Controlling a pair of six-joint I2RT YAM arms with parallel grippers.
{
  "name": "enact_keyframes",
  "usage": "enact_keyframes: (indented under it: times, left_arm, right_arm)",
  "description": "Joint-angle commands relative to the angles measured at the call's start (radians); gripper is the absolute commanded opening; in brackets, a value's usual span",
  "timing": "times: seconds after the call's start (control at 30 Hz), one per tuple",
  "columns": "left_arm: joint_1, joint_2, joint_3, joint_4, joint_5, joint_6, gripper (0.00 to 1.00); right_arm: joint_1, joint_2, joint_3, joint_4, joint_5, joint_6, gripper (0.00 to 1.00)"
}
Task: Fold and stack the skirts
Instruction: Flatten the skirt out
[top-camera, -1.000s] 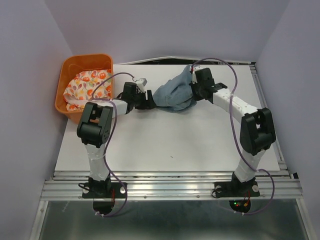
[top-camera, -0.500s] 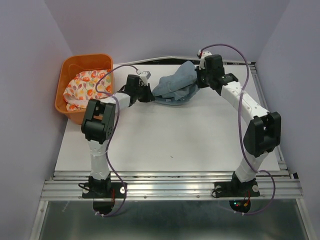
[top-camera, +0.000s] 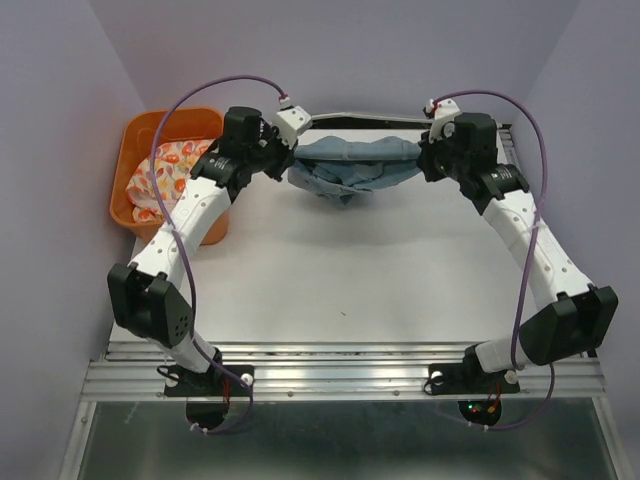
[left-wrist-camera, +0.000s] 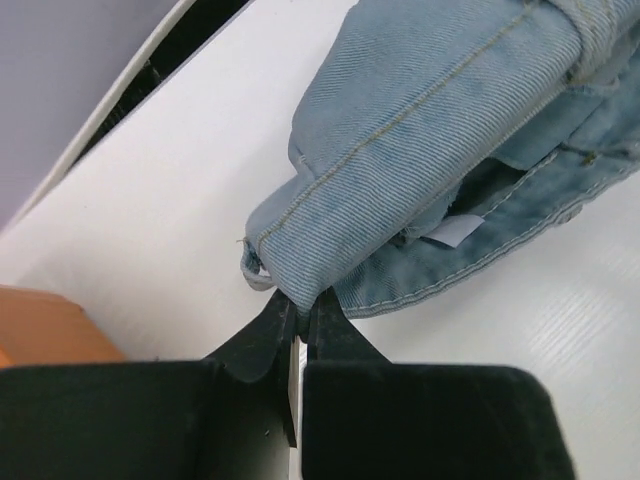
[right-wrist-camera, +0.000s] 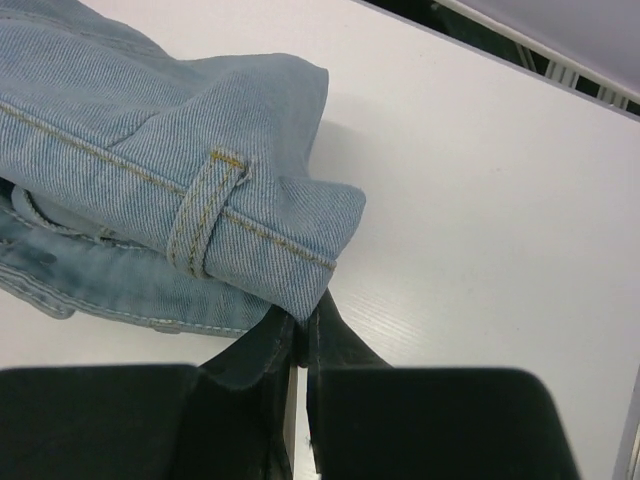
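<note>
We hold the denim skirt (top-camera: 350, 165) stretched over the worktop (top-camera: 350, 285), left fingers (left-wrist-camera: 288, 312) and right fingers (right-wrist-camera: 290, 335) each clamped on one end

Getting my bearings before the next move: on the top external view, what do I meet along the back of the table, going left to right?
orange basket holding the floral skirt → left tool, shut on one end of the denim skirt → denim skirt, stretched between the arms → right tool, shut on the other end
</note>
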Motion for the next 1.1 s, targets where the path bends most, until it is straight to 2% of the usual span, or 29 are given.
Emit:
enact_keyframes:
  times: [0.0, 0.07, 0.13, 0.17, 0.23, 0.27, 0.3, 0.33, 0.37, 0.43, 0.5, 0.53, 0.57, 0.6, 0.63, 0.67, 0.7, 0.77, 0.8, 0.83, 0.87, 0.97, 1.0, 1.07]
  left_arm:
    - [0.039, -0.103, -0.026, -0.262, -0.285, 0.357, 0.0]
    - [0.007, -0.141, -0.036, -0.275, -0.31, 0.429, 0.0]
    - [0.026, -0.155, 0.016, -0.228, -0.257, 0.389, 0.0]
    - [0.04, -0.146, 0.045, -0.208, -0.164, 0.284, 0.0]
    - [0.049, -0.076, 0.157, -0.171, -0.094, 0.166, 0.0]
    - [0.049, -0.051, 0.197, -0.16, -0.042, 0.114, 0.0]
    - [0.051, -0.03, 0.231, -0.087, -0.028, -0.024, 0.0]
    - [0.054, -0.011, 0.263, -0.029, -0.031, -0.099, 0.0]
    - [0.062, -0.008, 0.273, 0.086, -0.053, -0.17, 0.0]
    - [0.068, -0.006, 0.288, 0.185, -0.058, -0.325, 0.0]
    - [0.065, 0.007, 0.315, 0.267, -0.002, -0.367, 0.0]
    - [0.053, 0.024, 0.338, 0.268, 0.046, -0.35, 0.0]
    - [0.028, 0.052, 0.384, 0.23, 0.102, -0.308, 0.0]
    - [-0.009, 0.091, 0.452, 0.058, 0.097, -0.25, 0.0]
    - [-0.1, 0.188, 0.603, -0.059, 0.095, -0.181, 0.0]
    - [-0.148, 0.237, 0.674, -0.174, 0.113, -0.036, 0.0]
    - [-0.188, 0.286, 0.737, -0.379, 0.126, 0.014, 0.0]
    - [-0.254, 0.361, 0.794, -0.517, 0.206, 0.052, 0.0]
    - [-0.253, 0.347, 0.744, -0.511, 0.225, 0.043, 0.0]
    - [-0.242, 0.346, 0.744, -0.476, 0.224, 0.023, 0.0]
    - [-0.177, 0.283, 0.648, -0.364, 0.232, -0.037, 0.0]
    - [0.032, 0.141, 0.48, -0.153, 0.27, -0.224, 0.0]
    - [0.184, 0.121, 0.465, -0.055, 0.232, -0.36, 0.0]
    - [0.281, 0.084, 0.432, -0.004, 0.225, -0.384, 0.0]
  right_arm:
    - [-0.066, -0.082, -0.051, -0.108, 0.194, -0.112, 0.01]
    - [-0.075, -0.075, -0.024, -0.144, 0.186, -0.096, 0.01]
    - [-0.114, -0.062, 0.055, -0.159, 0.141, -0.03, 0.01]
    - [-0.124, -0.038, 0.086, -0.162, 0.095, 0.022, 0.01]
    - [-0.142, 0.003, 0.157, -0.155, 0.07, 0.082, 0.01]
    - [-0.162, 0.06, 0.242, -0.135, 0.08, 0.113, 0.01]
    - [-0.174, 0.092, 0.295, -0.129, 0.085, 0.148, 0.01]
    - [-0.188, 0.131, 0.358, -0.13, 0.085, 0.195, 0.01]
    - [-0.217, 0.198, 0.492, -0.132, 0.081, 0.212, 0.01]
    - [-0.227, 0.252, 0.617, -0.132, 0.068, 0.194, 0.01]
    - [-0.227, 0.284, 0.72, -0.13, 0.046, 0.182, 0.01]
    - [-0.227, 0.277, 0.716, -0.129, 0.004, 0.18, 0.01]
    - [-0.227, 0.266, 0.693, -0.133, -0.159, 0.182, 0.01]
    - [-0.227, 0.251, 0.62, -0.139, -0.245, 0.186, 0.01]
    - [-0.196, 0.217, 0.575, -0.147, -0.321, 0.17, 0.01]
    - [-0.163, 0.2, 0.533, -0.176, -0.391, 0.141, 0.01]
    - [-0.117, 0.183, 0.49, -0.185, -0.374, 0.075, 0.01]
    - [-0.026, 0.121, 0.359, -0.164, -0.29, 0.068, 0.01]
    - [-0.026, 0.107, 0.332, -0.15, -0.254, 0.068, 0.01]
    - [-0.026, 0.1, 0.323, -0.147, -0.198, 0.056, 0.01]
    - [-0.077, 0.1, 0.343, -0.145, -0.115, 0.044, 0.01]
    - [-0.258, 0.117, 0.407, -0.138, -0.123, 0.087, 0.01]
    - [-0.371, 0.146, 0.473, -0.141, -0.123, 0.117, 0.01]
    - [-0.435, 0.169, 0.514, -0.142, -0.137, 0.136, 0.01]
